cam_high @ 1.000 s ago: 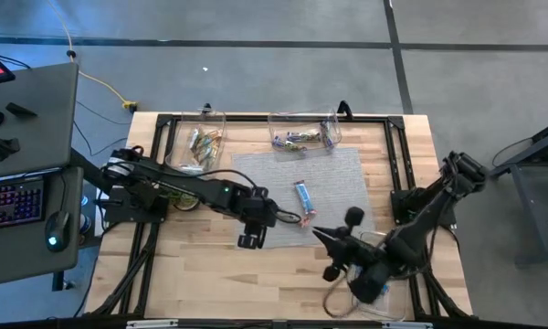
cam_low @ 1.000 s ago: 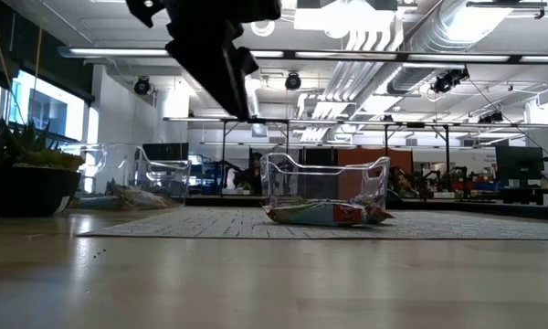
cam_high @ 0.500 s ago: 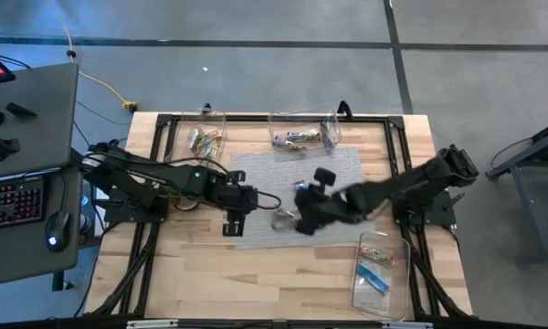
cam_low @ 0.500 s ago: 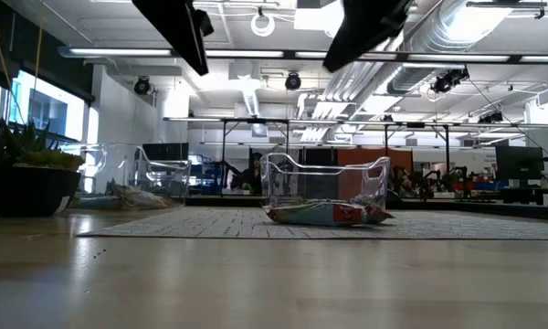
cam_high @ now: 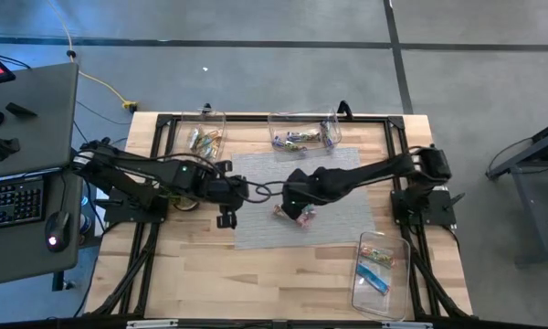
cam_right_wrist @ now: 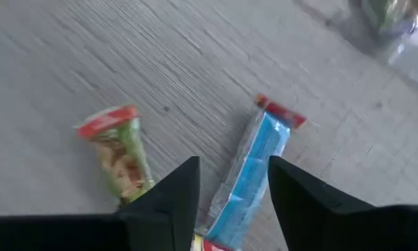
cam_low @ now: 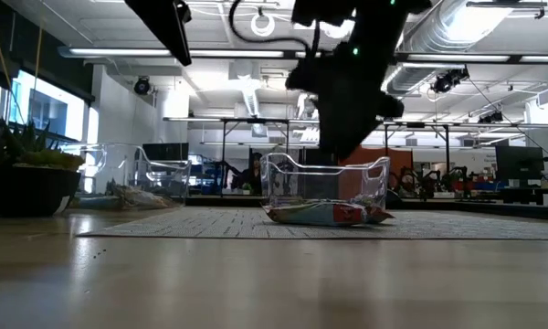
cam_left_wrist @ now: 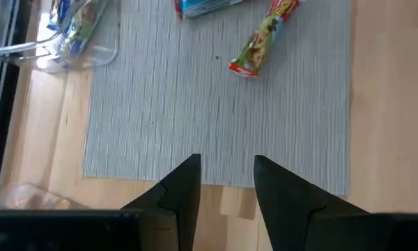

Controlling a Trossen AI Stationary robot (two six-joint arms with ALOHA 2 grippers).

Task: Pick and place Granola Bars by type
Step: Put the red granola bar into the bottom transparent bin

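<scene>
Right gripper hangs jaws-apart right over the blue granola bar on the grey mat, so I'd drop straight down, straddle it crosswise, and avoid the green bar beside it; left gripper waits spread, empty.

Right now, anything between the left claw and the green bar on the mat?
Nothing: left wrist view shows only bare grey mat between the open left claw and the green bar.

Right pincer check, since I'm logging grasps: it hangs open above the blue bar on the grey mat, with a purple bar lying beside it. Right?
Not quite. The bar lying beside the blue bar is green and red, not purple, as the right wrist view shows. The rest holds: the right pincer hangs open above the blue bar on the grey mat.
</scene>
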